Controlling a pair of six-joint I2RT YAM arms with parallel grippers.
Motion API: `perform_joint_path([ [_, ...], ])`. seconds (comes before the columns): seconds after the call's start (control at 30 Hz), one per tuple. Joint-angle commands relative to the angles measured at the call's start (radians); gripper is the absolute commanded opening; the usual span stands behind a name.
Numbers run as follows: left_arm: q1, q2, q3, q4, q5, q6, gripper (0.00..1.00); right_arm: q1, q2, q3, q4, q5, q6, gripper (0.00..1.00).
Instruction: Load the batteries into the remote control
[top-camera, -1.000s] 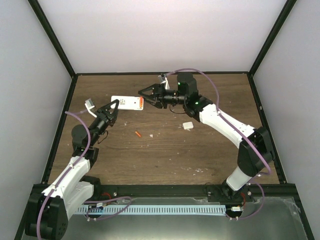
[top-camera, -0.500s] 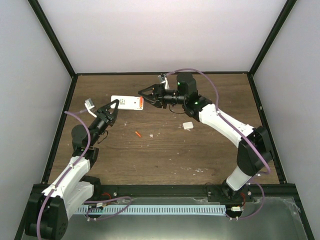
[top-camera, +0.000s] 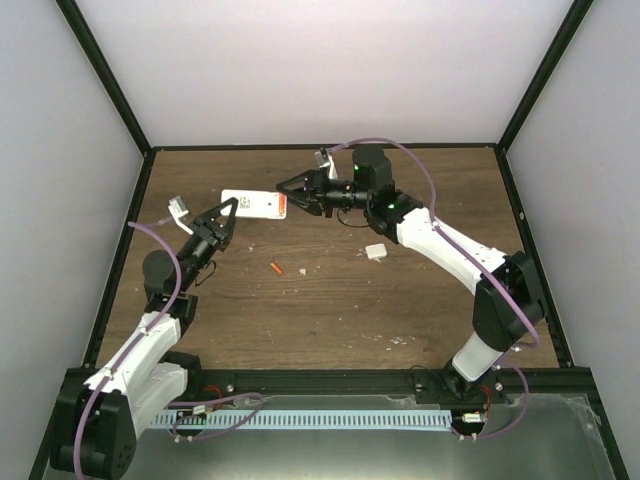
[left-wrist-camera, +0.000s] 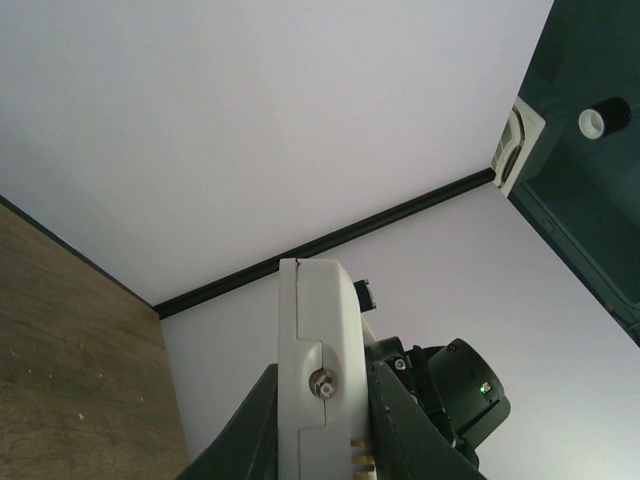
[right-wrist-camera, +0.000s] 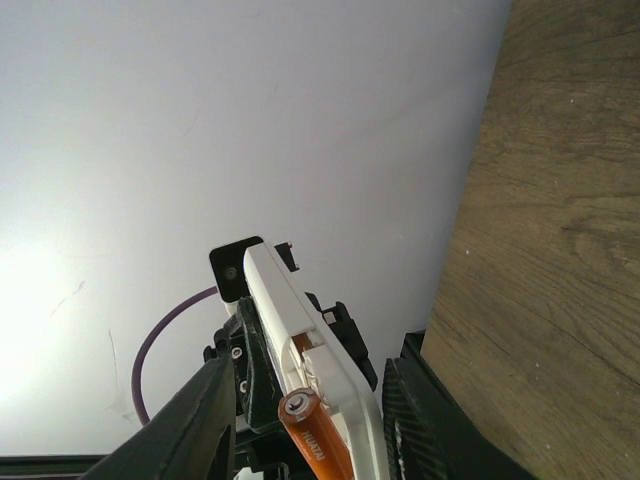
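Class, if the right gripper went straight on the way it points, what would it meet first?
The remote control, held by the left gripper: its end, bearing a battery, lies between the fingers of the right gripper. Whether they touch is unclear.

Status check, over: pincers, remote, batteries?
Left pincer shut on remote control. Right pincer open astride its end, one battery there. Other battery loose on table. Nothing blocking.

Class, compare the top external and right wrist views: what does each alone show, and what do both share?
Only the top external view shows a small orange-red cylindrical battery on the brown wooden table and a small white square cover piece. Only the right wrist view shows lettering on the orange battery between the right gripper's spread fingers. Both show the small white rectangular remote control, clamped by the left gripper.
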Motion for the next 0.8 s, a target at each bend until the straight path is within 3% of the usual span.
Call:
perform_joint_path([
  [0.0, -0.005, -0.002, 0.006, 0.055, 0.007, 0.014, 0.0, 0.007, 0.002, 0.038, 0.031, -0.018, 0.001, 0.31],
  [0.77, -0.006, -0.008, -0.004, 0.076, -0.016, -0.006, 0.0, 0.026, -0.048, -0.062, 0.064, -0.008, -0.024, 0.2],
])
